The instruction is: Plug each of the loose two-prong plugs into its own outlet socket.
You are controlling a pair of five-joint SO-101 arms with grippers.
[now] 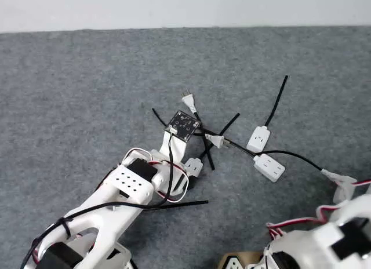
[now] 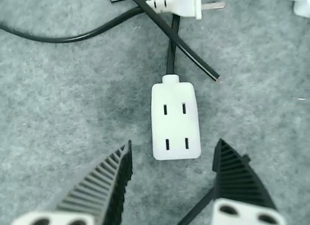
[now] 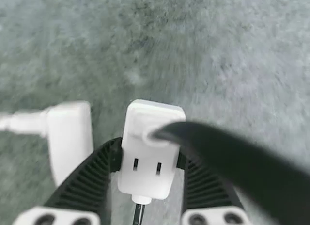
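Observation:
A white two-slot-pair outlet socket (image 2: pixel 176 123) lies flat on the grey carpet, its black cord running away from me. My left gripper (image 2: pixel 173 148) is open, one dark finger on either side of the socket's near end without touching it. In the high view this socket (image 1: pixel 194 166) sits just past the left arm (image 1: pixel 136 185). Two loose white two-prong plugs (image 1: pixel 187 100) (image 1: pixel 215 141) lie beyond it, one also seen from the left wrist (image 2: pixel 181 4). My right gripper (image 3: pixel 147 152) is shut on another white outlet socket (image 3: pixel 150 137), at the lower right near the right arm (image 1: pixel 342 228).
Two more white sockets (image 1: pixel 258 138) (image 1: pixel 269 167) lie mid-right among crossing black cords (image 1: pixel 277 101). A small black circuit board (image 1: pixel 184 125) sits on the left arm's wrist. A white piece (image 3: pixel 68 133) rests beside the held socket. A blurred black cord (image 3: pixel 232 157) crosses the right wrist view.

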